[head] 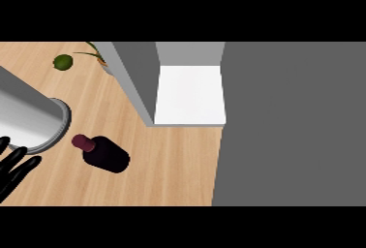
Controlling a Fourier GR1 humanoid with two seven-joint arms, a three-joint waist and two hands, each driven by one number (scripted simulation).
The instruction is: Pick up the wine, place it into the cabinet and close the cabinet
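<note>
Counts: 1 wine bottle [105, 155], dark; 1 cabinet [190, 94], white inside; 1 small green round fruit [64, 61]; 1 black left hand [14, 169]; 1 grey cylinder [28, 118]; 1 wooden counter [172, 164]

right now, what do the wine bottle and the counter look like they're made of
Wine bottle: probably dark glass, going by its smooth, nearly black body, maroon at the neck. Counter: light wood or wood-look laminate, judging by the pale grain streaks; the finish looks matte.
</note>
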